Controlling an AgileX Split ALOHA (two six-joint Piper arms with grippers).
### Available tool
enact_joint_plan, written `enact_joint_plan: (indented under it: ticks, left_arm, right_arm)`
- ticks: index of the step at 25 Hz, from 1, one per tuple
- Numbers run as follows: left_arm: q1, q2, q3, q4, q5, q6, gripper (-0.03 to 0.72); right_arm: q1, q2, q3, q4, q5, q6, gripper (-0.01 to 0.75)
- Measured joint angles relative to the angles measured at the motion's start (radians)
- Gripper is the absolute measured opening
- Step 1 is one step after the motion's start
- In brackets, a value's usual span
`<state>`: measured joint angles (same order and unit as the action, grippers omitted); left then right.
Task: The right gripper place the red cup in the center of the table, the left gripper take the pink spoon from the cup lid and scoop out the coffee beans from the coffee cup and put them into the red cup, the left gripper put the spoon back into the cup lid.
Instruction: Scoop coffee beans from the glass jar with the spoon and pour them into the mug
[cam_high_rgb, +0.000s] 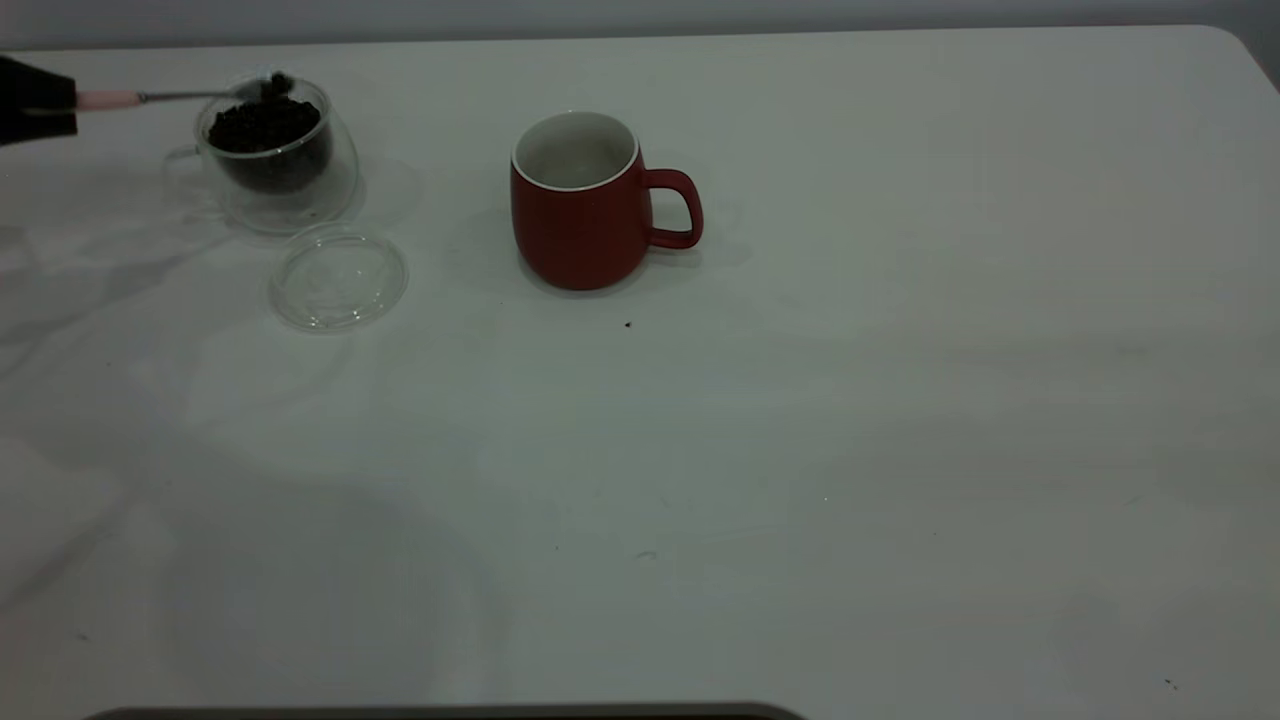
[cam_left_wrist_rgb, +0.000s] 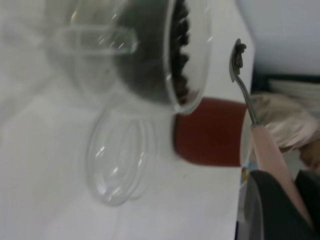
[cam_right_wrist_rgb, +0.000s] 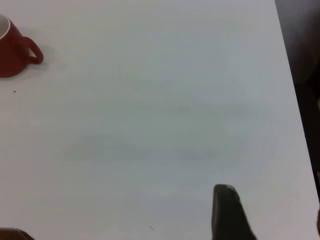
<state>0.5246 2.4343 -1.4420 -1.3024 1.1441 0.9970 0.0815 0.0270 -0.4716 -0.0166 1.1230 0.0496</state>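
Note:
My left gripper (cam_high_rgb: 38, 100) at the table's far left edge is shut on the pink spoon (cam_high_rgb: 150, 97) by its handle. The spoon's bowl carries a few coffee beans (cam_high_rgb: 277, 84) and hovers over the far rim of the coffee cup (cam_high_rgb: 275, 165), which is full of beans (cam_high_rgb: 265, 125). The cup lid (cam_high_rgb: 338, 277) lies empty in front of the glass cup. The red cup (cam_high_rgb: 580, 215) stands upright to the right, handle pointing right, inside white and empty. The left wrist view shows the gripper (cam_left_wrist_rgb: 295, 205), spoon (cam_left_wrist_rgb: 262, 145), glass cup (cam_left_wrist_rgb: 150, 50), lid (cam_left_wrist_rgb: 120, 160) and red cup (cam_left_wrist_rgb: 210, 132). My right gripper (cam_right_wrist_rgb: 272, 220) is open and empty, far from the red cup (cam_right_wrist_rgb: 10, 50).
The white table (cam_high_rgb: 800, 450) carries a few tiny dark specks, one just in front of the red cup (cam_high_rgb: 628, 324). The table's right edge (cam_right_wrist_rgb: 295, 115) runs close to my right gripper. A dark strip lies along the near edge (cam_high_rgb: 450, 712).

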Motion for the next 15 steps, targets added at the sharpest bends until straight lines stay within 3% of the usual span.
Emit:
enact_joint_plan:
  ticks: [9, 15]
  left_arm:
    - [-0.016, 0.000, 0.000, -0.027, 0.000, 0.015, 0.127]
    - [-0.117, 0.000, 0.000, -0.029, 0.000, 0.014, 0.127]
  right_arm:
    - [0.000, 0.000, 0.000, 0.000, 0.000, 0.000, 0.452]
    - [0.000, 0.000, 0.000, 0.000, 0.000, 0.000, 0.452]
